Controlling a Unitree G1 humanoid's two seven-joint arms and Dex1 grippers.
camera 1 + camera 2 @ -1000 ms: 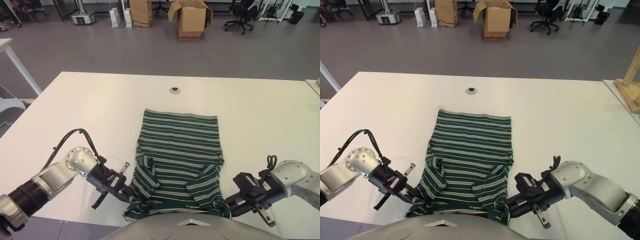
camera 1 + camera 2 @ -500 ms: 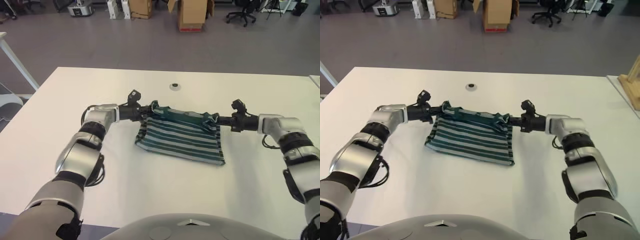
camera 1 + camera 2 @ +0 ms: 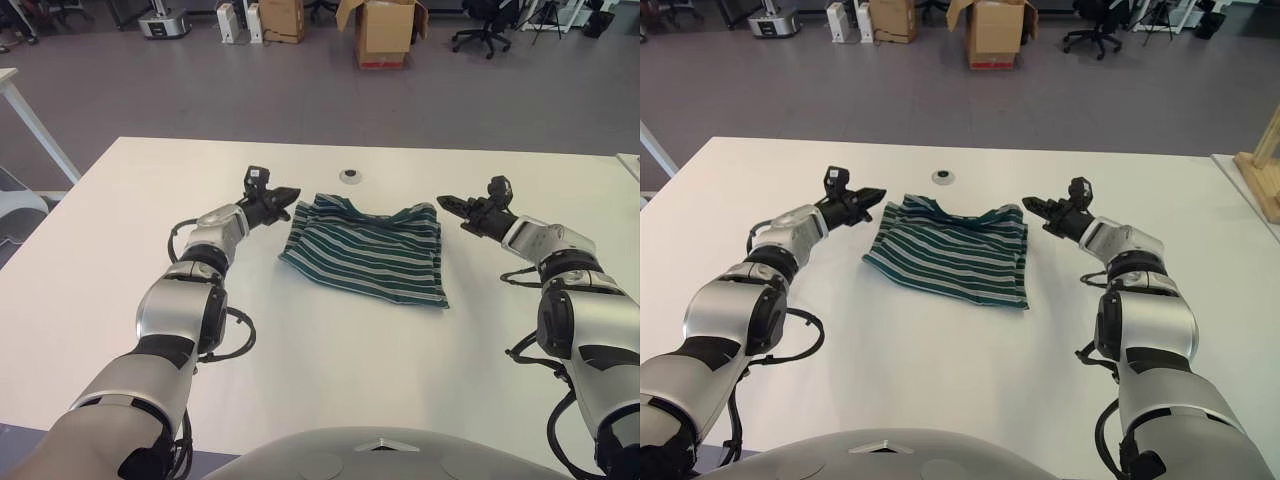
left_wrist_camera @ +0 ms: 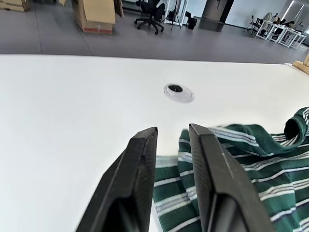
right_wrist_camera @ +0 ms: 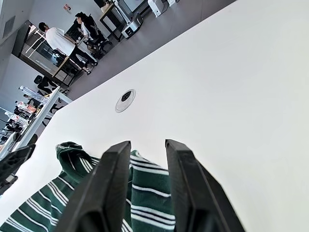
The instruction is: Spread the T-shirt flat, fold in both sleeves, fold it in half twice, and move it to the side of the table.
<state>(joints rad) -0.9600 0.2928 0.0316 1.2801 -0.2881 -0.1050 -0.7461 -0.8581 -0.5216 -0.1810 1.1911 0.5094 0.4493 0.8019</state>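
Observation:
The green-and-white striped T-shirt [image 3: 365, 255] lies folded in a short wide bundle on the white table [image 3: 330, 370], a little beyond its middle; its far edge is slightly rumpled. My left gripper [image 3: 288, 196] hovers just off the shirt's far left corner, open and holding nothing. My right gripper [image 3: 446, 203] is just off the far right corner, also open and empty. In the left wrist view the two dark fingers [image 4: 142, 159] stand apart with the shirt [image 4: 246, 159] beyond them. The right wrist view shows its fingers [image 5: 178, 164] parted over the striped cloth [image 5: 67, 162].
A round cable grommet [image 3: 350, 177] sits in the table just beyond the shirt. A wooden stand [image 3: 1262, 170] is at the table's far right edge. Bare tabletop stretches to the left, right and front of the shirt. Boxes and chairs stand on the floor behind.
Half a second ago both grippers held the shirt's far edge. They have let go and drawn outward, away from the corners. The shirt now rests folded on the table.

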